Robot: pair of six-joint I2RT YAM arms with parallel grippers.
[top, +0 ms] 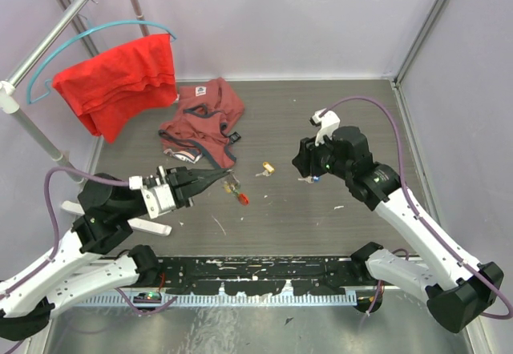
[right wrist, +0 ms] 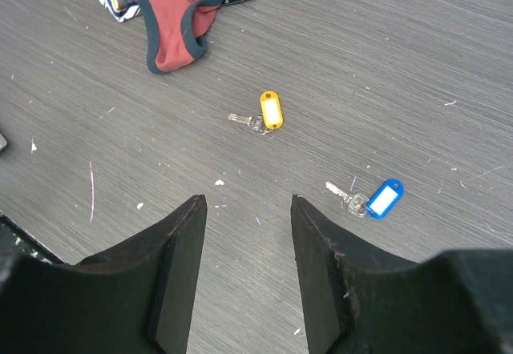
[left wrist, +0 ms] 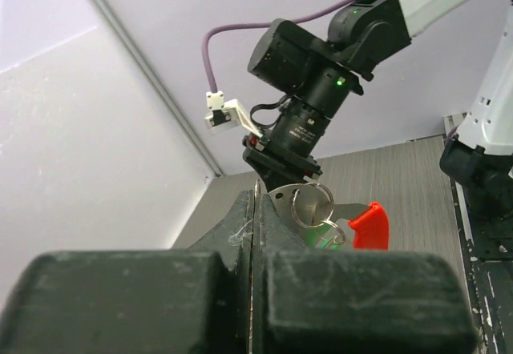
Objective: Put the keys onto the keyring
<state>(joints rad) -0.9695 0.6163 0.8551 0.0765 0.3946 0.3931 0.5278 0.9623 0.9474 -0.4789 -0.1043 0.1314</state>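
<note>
My left gripper (top: 215, 179) is shut on the keyring (left wrist: 311, 204), pinching its flat metal plate edge-on between the fingertips (left wrist: 272, 210). A red tag (left wrist: 370, 226) and a green-headed key (left wrist: 325, 238) hang from the rings beside the jaws; the red tag (top: 241, 199) dangles well above the table. A yellow-headed key (right wrist: 270, 110) and a blue-headed key (right wrist: 383, 199) lie loose on the table. My right gripper (right wrist: 247, 202) hovers open above the table, empty, with the blue key (top: 317, 179) just to its right and the yellow key (top: 267, 167) further ahead.
A maroon garment (top: 204, 122) lies crumpled at the back of the table. A red cloth (top: 120, 82) hangs on a teal hanger from the metal rack at the back left. A white flat piece (top: 152, 226) lies under the left arm. A black rail (top: 264, 274) runs along the near edge.
</note>
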